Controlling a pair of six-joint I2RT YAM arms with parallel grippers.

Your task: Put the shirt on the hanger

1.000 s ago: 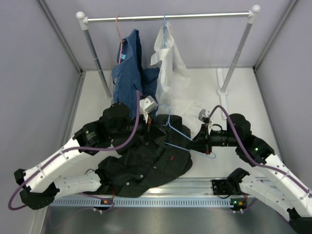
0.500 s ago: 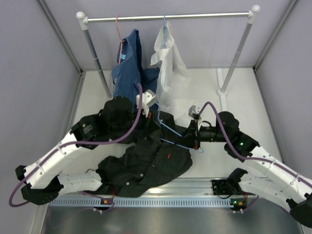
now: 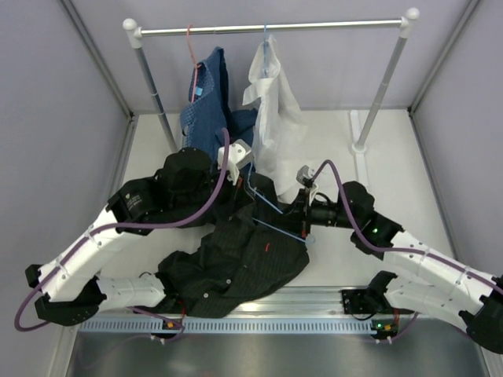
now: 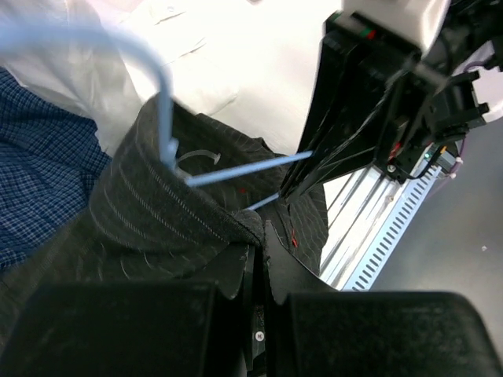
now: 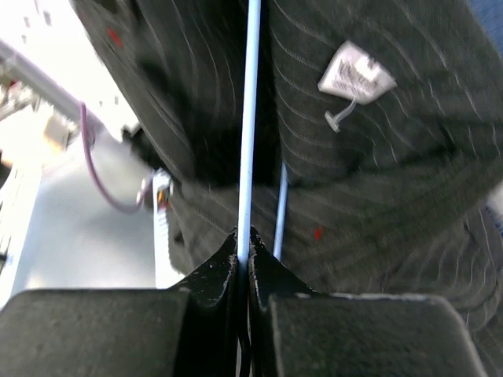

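The black pinstriped shirt (image 3: 236, 263) lies crumpled at the table's near middle, its collar end lifted. My left gripper (image 3: 240, 192) is shut on the shirt's collar edge (image 4: 196, 212). The light-blue wire hanger (image 3: 271, 216) runs into the shirt's neck; its hook (image 4: 161, 102) rises above the collar in the left wrist view. My right gripper (image 3: 302, 224) is shut on the hanger's wire (image 5: 247, 141), which runs straight up from the jaws over the shirt (image 5: 377, 173) with its white label (image 5: 355, 75).
A rail (image 3: 267, 29) on two posts spans the back. A blue patterned shirt (image 3: 206, 110) on a red-orange hanger and a white shirt (image 3: 275, 110) hang from it, their lower parts reaching the table just behind my grippers. A slotted metal strip (image 3: 267, 322) edges the front.
Both grippers have moved left and toward the back, and closer together. The hanger has slid left, deeper into the shirt's neck, and the collar end has been lifted.
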